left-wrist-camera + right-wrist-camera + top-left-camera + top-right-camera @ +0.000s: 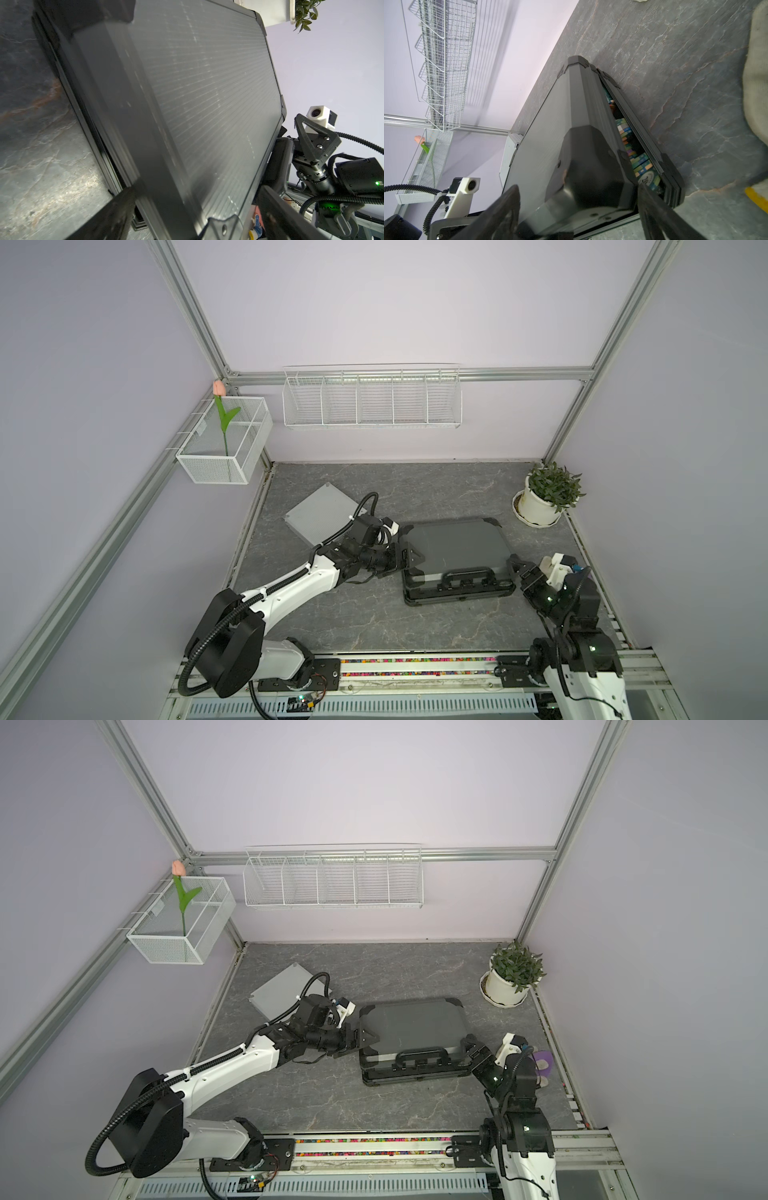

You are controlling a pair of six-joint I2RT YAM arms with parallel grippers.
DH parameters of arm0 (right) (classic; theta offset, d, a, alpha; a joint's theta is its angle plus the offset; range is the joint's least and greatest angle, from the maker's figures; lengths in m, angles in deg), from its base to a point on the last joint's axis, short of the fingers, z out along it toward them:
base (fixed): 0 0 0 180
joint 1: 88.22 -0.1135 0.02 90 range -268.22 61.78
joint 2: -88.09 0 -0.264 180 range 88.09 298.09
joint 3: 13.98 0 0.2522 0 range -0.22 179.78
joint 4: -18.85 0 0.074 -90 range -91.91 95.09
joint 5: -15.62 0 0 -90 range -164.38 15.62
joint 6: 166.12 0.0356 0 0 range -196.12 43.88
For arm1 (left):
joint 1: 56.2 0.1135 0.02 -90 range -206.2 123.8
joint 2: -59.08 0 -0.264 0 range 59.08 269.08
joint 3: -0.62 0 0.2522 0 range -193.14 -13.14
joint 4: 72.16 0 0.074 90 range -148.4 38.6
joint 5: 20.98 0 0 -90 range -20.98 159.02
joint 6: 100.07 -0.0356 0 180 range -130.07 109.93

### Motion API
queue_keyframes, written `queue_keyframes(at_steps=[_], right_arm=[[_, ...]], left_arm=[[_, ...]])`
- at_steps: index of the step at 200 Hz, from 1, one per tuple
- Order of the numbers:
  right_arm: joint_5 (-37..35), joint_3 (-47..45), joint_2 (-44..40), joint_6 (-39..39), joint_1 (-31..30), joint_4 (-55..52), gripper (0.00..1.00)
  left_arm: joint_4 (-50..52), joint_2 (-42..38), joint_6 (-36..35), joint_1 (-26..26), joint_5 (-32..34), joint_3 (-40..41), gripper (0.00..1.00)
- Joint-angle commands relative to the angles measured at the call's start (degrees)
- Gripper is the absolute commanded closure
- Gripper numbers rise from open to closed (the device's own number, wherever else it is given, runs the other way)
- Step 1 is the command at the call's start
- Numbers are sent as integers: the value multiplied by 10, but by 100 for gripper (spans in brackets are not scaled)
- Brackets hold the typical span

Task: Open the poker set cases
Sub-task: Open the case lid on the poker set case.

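White shells (291,585), black joints (582,655) — a ribbed black hose (365,506) behind the left pincer (409,558). Behind the right pincer (515,564), a white camera block (557,568).

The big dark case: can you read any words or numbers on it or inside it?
"20", blurred so not certain: on a round pale poker chip inside the dark grey plastic case, seen through its open gap.
Nothing else readable on the case in any view.

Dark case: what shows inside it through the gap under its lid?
In the right wrist view, stacked coloured poker chips show in the gap of the dark case. Its lid covers the rest.
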Motion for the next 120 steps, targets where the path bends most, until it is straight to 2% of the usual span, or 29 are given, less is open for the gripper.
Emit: queue_keyframes(at_steps=[1,120], right_arm=[[77,0,-7,24,-10,101,12],[57,7,1,29,-10,130,11]], left_arm=[[-2,-8,-11,-8,-18,1,6],[-42,-1,6,-8,-52,-13,4]])
